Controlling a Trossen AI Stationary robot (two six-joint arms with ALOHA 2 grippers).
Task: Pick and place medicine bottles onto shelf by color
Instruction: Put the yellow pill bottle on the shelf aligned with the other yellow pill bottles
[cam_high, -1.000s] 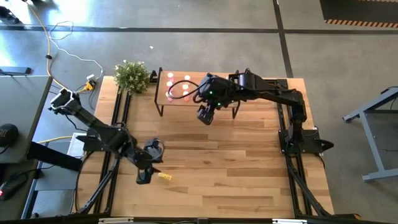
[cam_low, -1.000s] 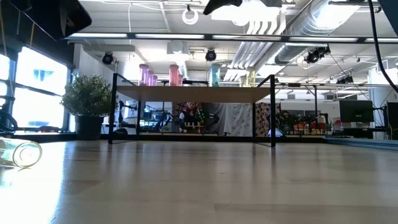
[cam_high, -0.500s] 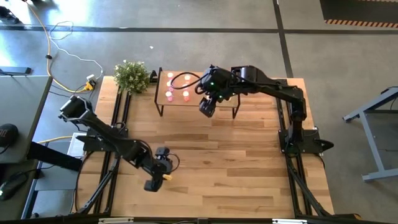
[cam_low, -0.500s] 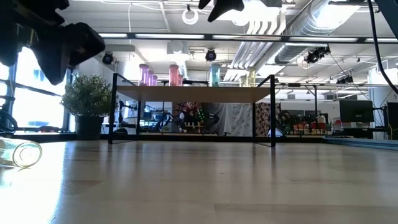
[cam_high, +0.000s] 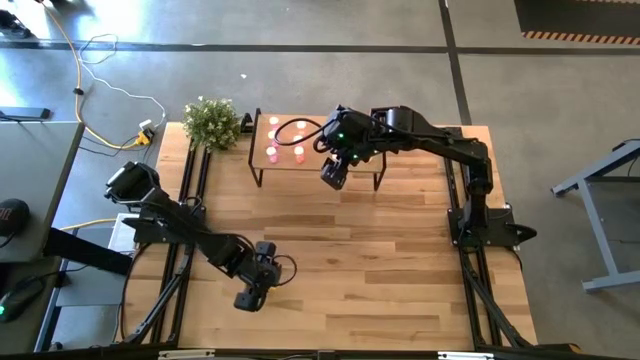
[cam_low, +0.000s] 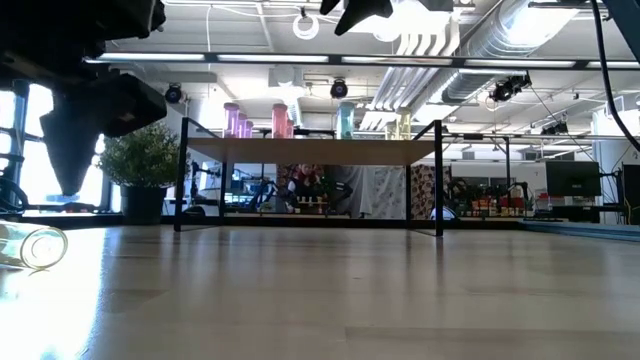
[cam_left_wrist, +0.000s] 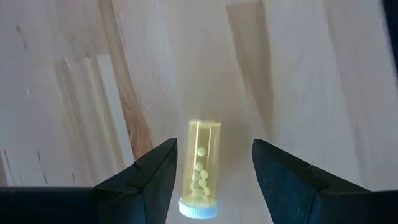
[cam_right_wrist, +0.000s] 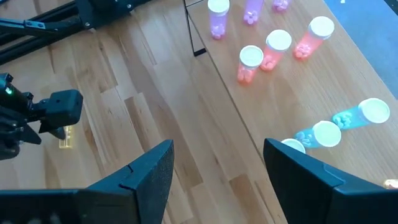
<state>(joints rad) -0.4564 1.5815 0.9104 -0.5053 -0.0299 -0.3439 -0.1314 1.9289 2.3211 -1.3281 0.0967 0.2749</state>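
The left claw (cam_left_wrist: 211, 180) hung open just above a yellow bottle (cam_left_wrist: 203, 168) lying on its side on the worktop (cam_left_wrist: 298, 74), one finger to each side, neither touching. The bottle looked light, stiff and smooth, apt to roll or slip; its body between the fingers seemed the best place to grip. The right claw (cam_right_wrist: 217, 180) gaped empty over the shelf (cam_high: 312, 150), where pink, red and blue bottles already stood. Beyond the pale plank worktop lay a lit workshop, a plant (cam_high: 212, 122) at one corner
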